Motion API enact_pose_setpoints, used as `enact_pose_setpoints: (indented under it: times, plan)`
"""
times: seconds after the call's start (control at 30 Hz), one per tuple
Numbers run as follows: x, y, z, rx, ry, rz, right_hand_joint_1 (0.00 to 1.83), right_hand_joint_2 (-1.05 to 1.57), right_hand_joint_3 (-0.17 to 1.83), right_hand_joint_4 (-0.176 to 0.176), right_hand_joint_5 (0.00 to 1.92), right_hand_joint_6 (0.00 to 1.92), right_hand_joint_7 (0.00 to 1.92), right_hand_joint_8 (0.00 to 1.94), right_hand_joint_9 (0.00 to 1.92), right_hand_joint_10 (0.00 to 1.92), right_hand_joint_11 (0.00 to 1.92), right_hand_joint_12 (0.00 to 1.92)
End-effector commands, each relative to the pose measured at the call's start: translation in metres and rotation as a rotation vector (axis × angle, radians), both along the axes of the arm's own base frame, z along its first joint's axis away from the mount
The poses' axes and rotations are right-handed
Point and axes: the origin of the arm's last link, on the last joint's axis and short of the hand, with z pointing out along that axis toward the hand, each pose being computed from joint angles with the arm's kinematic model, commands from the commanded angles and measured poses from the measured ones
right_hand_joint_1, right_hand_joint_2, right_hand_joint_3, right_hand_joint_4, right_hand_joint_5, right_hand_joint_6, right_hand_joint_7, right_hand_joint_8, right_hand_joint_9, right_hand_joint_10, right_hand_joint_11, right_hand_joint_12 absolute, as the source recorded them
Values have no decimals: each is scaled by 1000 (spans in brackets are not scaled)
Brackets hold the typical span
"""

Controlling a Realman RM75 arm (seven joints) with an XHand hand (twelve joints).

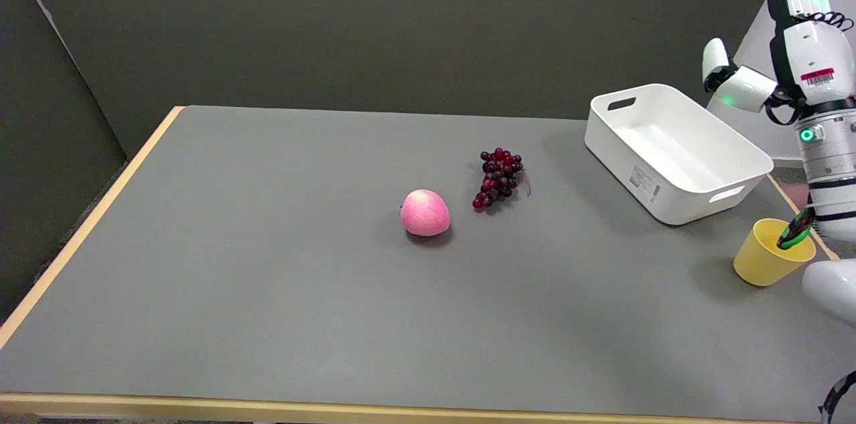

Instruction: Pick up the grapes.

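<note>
A small bunch of dark red grapes point(499, 178) lies on the grey table point(267, 290), a little right of centre. My right hand point(796, 43) is raised high at the far right edge of the picture, well above and to the right of the grapes. Its fingers point upward and apart, with the thumb out to the left, and it holds nothing.
A pink apple point(425, 213) sits just left of and in front of the grapes. A white bin point(675, 150) stands tilted at the right rear. A yellow cup point(769, 253) stands near the table's right edge, under my forearm.
</note>
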Motion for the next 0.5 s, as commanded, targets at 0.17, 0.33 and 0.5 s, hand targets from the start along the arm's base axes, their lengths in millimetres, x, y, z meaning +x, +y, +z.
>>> enact_pose_setpoints:
  times: [0.17, 0.33, 0.5]
  plan:
    - [-12, 2, 12, 116, -50, -61, 353, 820, 1002, -104, 35, 310, 15, 208, -1, 177, -1, 324]
    - [-15, -2, 0, 195, -58, -87, 341, 812, 1002, -99, 37, 312, 17, 208, -1, 182, -1, 337]
    - [-16, -9, -26, 289, -53, -99, 356, 840, 883, -78, 49, 303, 15, 216, -1, 190, -1, 356]
